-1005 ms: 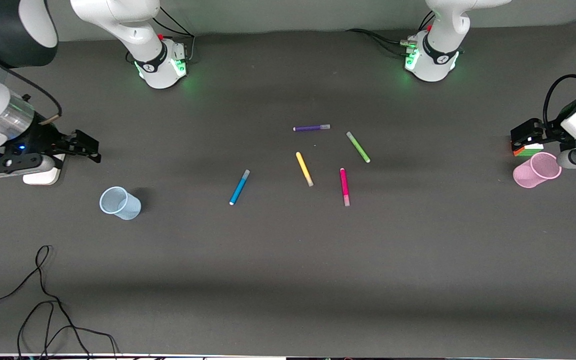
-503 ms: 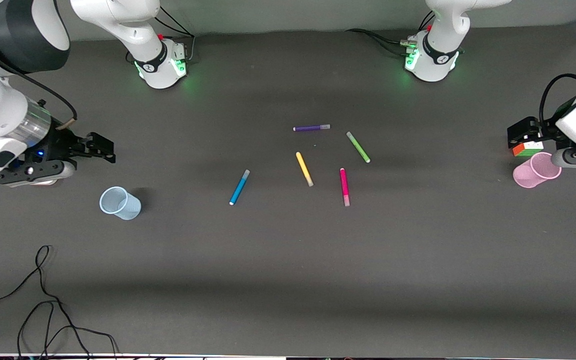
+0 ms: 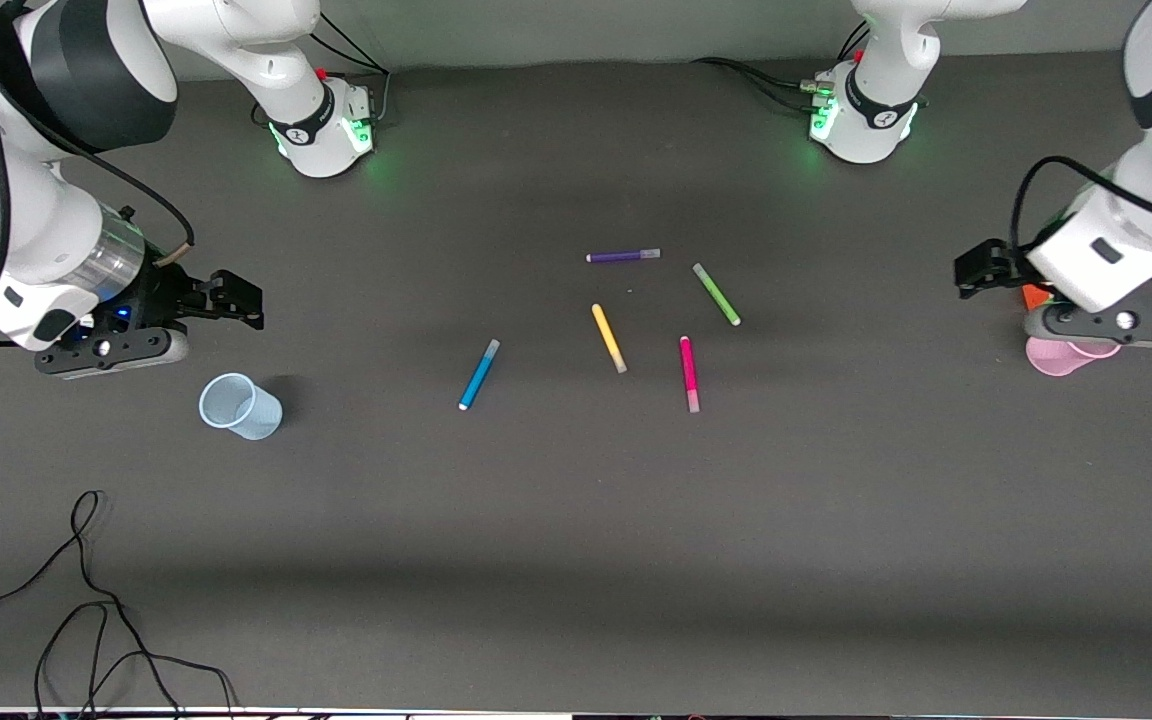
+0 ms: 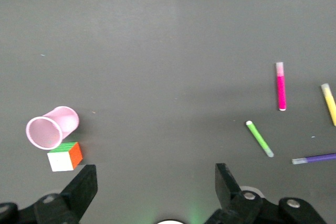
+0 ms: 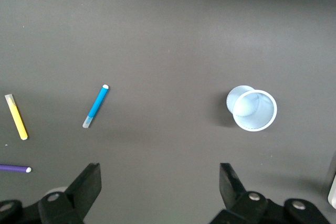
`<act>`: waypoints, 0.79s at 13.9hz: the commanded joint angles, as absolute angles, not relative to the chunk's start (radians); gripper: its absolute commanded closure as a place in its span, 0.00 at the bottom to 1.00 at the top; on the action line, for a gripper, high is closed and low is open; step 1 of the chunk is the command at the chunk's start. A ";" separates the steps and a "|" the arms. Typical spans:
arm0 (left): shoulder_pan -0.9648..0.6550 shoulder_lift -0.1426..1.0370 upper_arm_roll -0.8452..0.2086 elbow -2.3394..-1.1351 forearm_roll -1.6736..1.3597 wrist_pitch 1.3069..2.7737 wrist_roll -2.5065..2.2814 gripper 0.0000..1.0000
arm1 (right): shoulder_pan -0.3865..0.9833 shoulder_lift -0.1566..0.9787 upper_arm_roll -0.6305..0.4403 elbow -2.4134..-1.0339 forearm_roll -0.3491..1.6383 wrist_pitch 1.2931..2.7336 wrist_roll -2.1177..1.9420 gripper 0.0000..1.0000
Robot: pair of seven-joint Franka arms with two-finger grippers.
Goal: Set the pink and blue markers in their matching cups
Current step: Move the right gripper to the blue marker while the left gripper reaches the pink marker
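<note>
Pink marker (image 3: 688, 373) and blue marker (image 3: 479, 374) lie flat mid-table among yellow (image 3: 608, 337), green (image 3: 716, 294) and purple (image 3: 623, 256) pens. Both grippers hang wide open, empty: the right gripper (image 3: 236, 299) near the translucent blue cup (image 3: 239, 406), the left gripper (image 3: 981, 268) by the pink cup (image 3: 1061, 356) and puzzle cube (image 4: 65, 157) at their table ends.

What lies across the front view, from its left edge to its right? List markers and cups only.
blue cup → blue marker → yellow marker → purple marker → pink marker → green marker → pink cup
</note>
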State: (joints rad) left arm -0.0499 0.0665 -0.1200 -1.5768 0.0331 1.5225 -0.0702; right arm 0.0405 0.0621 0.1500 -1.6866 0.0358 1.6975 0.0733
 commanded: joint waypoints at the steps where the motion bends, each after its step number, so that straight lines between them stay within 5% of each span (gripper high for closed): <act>1: -0.069 0.080 -0.110 -1.571 0.005 1.537 -0.104 0.00 | 0.051 0.106 0.150 -1.658 0.026 1.675 0.113 0.00; 11: -0.055 0.089 -0.110 -1.571 0.003 1.548 -0.103 0.00 | 0.101 0.230 0.152 -1.595 0.034 1.675 0.221 0.00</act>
State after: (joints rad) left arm -0.0589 0.0907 -0.1117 -1.5758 0.0131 1.5430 -0.0871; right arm 0.0972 0.2013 0.1525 -1.6430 0.0358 1.6912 0.1872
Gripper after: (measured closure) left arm 0.000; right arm 0.000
